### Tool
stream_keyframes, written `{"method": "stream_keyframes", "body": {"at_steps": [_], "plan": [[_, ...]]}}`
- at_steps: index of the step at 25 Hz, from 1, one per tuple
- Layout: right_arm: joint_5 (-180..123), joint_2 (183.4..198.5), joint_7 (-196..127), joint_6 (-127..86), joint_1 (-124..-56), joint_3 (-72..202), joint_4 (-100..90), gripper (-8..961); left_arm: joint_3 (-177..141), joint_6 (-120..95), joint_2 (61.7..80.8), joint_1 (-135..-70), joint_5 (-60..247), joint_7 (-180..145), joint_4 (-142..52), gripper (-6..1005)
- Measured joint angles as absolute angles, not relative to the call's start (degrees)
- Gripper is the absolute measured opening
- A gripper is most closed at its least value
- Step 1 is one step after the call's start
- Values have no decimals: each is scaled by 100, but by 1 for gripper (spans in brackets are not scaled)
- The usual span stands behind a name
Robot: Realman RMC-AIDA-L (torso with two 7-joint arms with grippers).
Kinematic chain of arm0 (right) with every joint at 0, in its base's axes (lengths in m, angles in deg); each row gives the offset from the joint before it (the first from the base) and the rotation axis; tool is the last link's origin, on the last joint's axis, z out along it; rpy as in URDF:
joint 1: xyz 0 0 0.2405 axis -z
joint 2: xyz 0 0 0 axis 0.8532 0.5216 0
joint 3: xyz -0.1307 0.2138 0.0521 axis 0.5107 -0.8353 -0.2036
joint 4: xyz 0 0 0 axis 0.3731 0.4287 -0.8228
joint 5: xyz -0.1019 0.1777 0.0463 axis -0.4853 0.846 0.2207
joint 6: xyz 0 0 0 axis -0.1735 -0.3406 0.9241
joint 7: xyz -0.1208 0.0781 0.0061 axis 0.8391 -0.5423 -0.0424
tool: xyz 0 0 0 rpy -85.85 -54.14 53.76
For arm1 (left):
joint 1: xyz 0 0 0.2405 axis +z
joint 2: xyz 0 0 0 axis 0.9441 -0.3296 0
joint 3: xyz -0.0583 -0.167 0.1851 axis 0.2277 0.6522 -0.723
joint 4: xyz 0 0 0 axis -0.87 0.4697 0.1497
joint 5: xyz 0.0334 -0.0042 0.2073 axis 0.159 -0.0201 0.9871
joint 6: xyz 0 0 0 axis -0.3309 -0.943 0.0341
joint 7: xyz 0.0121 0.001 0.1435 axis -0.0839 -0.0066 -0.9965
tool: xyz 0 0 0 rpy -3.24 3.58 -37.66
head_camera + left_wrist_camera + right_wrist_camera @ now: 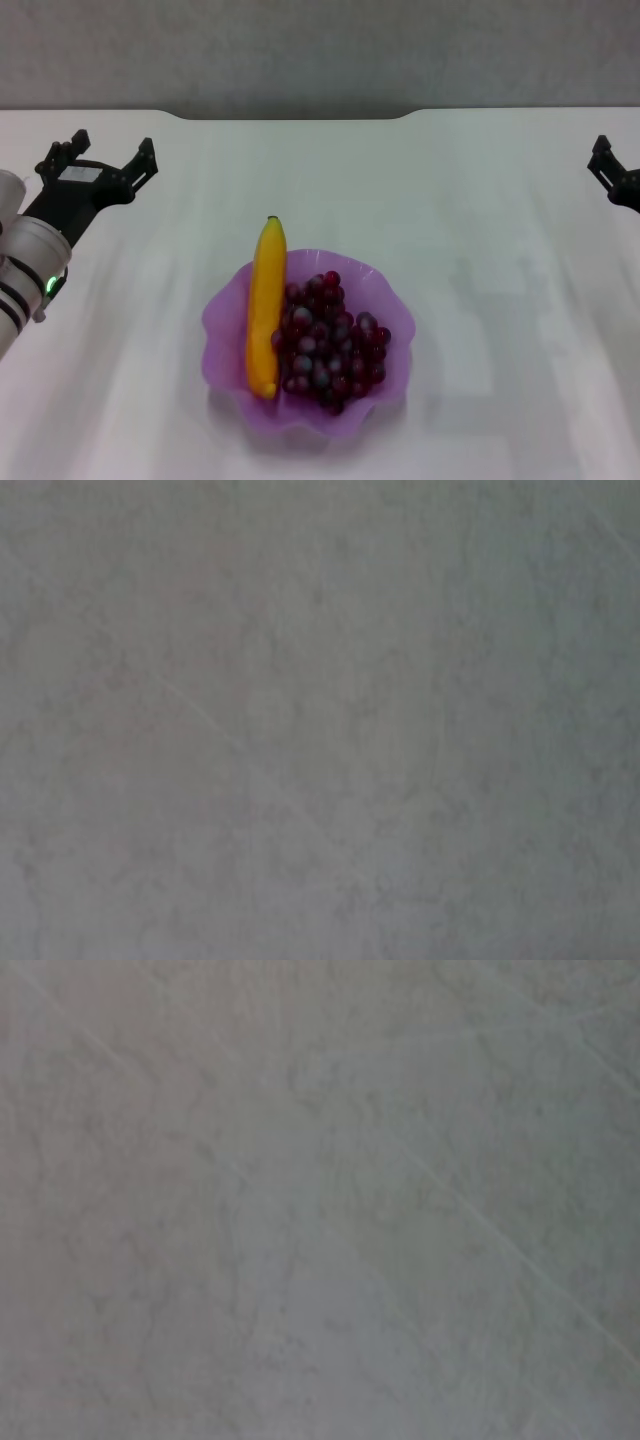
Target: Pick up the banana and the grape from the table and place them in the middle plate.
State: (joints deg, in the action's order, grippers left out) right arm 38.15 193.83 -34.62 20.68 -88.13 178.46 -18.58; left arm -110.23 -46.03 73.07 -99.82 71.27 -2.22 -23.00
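Note:
The banana [265, 306] lies in the left side of the purple plate [390, 385], its stem tip sticking out over the far rim. The grape [329, 343] bunch fills the plate's right half, touching the banana. My left gripper [105, 150] hovers at the far left of the table [480, 200], open and holding nothing, well away from the plate. At the far right edge my right gripper [612, 172] is only partly in view. Both wrist views show nothing but the grey wall.
The table's far edge runs across the top of the head view, with a grey wall behind it.

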Motion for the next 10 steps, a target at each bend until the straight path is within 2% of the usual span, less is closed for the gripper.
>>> {"method": "stream_keyframes", "body": {"at_steps": [10], "plan": [[3822,19381,-3459,1926,-9054,17771,-1652,884,-11015,-4923,7276,-10306,6539,-285,-3050,893]]}}
